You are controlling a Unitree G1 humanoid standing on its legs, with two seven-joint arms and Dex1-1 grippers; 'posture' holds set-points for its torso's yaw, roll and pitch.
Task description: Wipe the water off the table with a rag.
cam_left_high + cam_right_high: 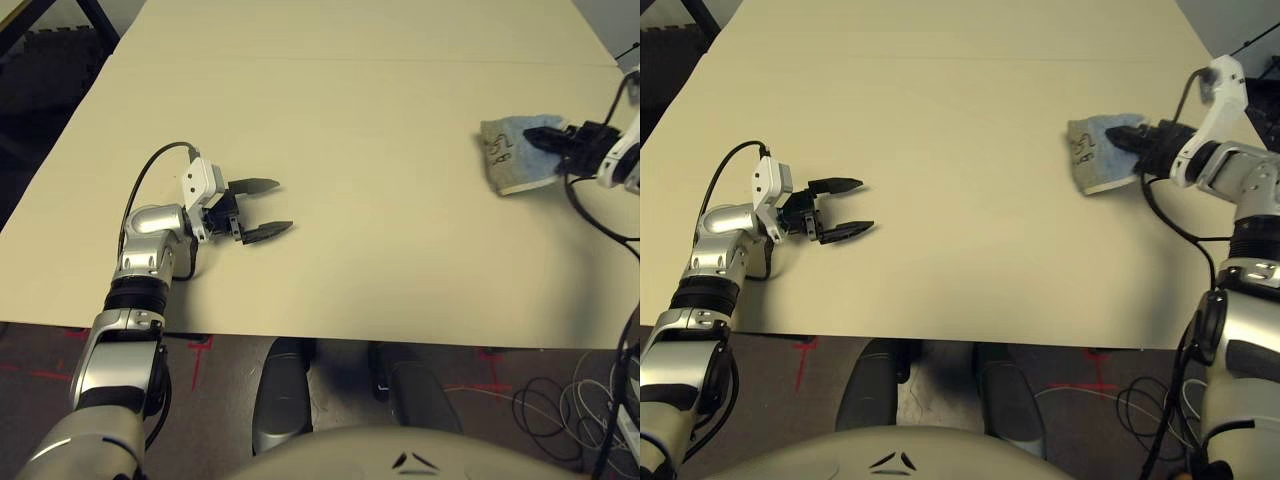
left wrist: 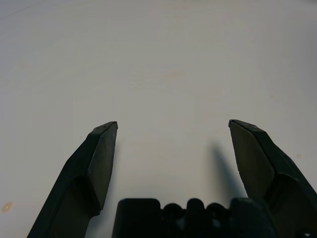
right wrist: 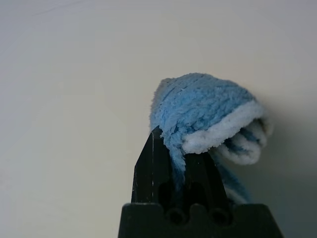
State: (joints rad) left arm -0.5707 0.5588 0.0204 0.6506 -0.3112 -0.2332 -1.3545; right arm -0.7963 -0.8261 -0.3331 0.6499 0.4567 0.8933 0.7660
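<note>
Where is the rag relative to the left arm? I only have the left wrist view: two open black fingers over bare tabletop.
Observer: The rag lies far across the table on the robot's right side, well apart from the left gripper.
Operator: Is anything holding it?
Observer: Yes, the right gripper is shut on a bunched fold of it, blue terry with a whitish edge.
Operator: Is it lifted or on the surface?
Observer: In the head views most of the cloth rests flat on the table, black print facing up.
Operator: Any water near it?
Observer: I cannot make out a wet smear in the head views.
</note>
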